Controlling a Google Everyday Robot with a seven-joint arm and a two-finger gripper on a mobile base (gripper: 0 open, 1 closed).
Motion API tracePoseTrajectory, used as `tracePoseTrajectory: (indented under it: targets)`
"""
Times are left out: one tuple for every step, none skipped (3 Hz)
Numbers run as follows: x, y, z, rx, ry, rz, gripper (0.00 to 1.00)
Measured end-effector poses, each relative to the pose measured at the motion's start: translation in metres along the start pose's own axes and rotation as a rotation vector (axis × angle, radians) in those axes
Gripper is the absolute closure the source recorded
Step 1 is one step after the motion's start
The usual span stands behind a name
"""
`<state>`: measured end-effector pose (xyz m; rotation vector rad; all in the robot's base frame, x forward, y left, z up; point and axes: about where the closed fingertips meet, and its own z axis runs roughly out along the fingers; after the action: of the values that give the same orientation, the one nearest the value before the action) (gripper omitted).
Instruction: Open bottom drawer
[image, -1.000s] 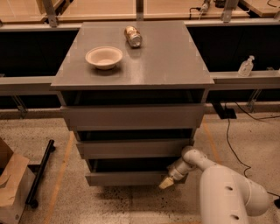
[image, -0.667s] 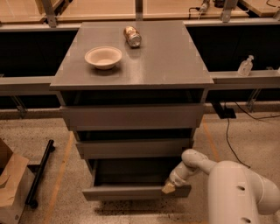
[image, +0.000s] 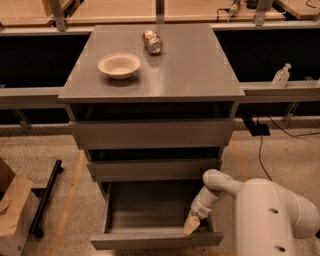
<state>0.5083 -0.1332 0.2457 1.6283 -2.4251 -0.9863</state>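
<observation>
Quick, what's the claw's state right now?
Claw: cannot be told; it sits at the right end of the open bottom drawer's front panel.

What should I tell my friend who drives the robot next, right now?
Gripper: low at the right end of the bottom drawer, at the top edge of its front panel.
Bottom drawer: pulled well out, grey inside showing. The two drawers above sit further in.
Done: the drawer looks open.
Left: probably just let go and back the arm away.
On the cabinet top: a bowl and a can lying on its side.
</observation>
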Motion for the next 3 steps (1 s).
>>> tracePoseTrajectory:
  targets:
    - [-0.006, 0.001, 0.003, 0.037, 0.054, 0.012, 0.24]
    - [0.007, 0.029, 0.031, -0.016, 0.069, 0.045, 0.02]
    - [0.025, 0.060, 0.066, -0.111, 0.055, 0.114, 0.00]
